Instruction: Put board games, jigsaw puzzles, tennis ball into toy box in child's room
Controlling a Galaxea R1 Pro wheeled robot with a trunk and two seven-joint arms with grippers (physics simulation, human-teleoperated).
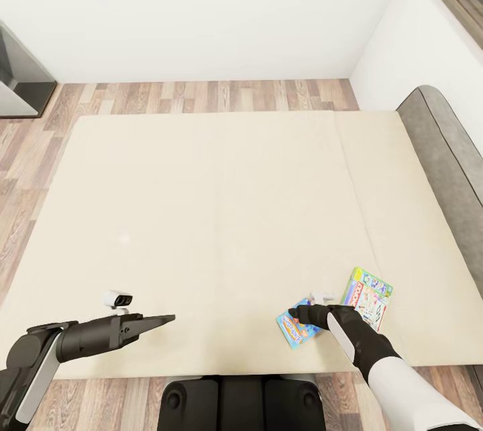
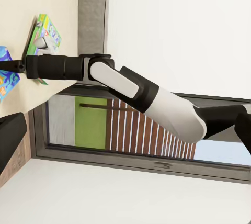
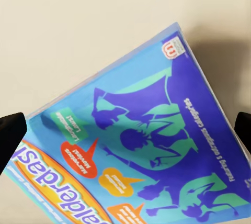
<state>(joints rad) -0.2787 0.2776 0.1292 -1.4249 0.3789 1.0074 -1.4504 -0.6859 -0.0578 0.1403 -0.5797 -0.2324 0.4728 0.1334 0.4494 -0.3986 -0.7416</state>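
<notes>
Bed [image 1: 221, 216]: cream mattress, grey headboard at the right.
Blue board game [image 1: 296, 330]: flat on the bed's near right edge.
Green board game [image 1: 367, 295]: just right of the blue one.
Right pincer [image 1: 292, 315]: fingers spread apart over the blue board game.
Left pincer [image 1: 168, 317]: near left, above the bed; cannot tell whether apart or together.

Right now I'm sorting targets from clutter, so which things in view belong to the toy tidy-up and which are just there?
Job:
- blue board game, under the right gripper
- green board game beside it
- bed they lie on

Just there:
- grey headboard
- wooden floor
- window
</notes>
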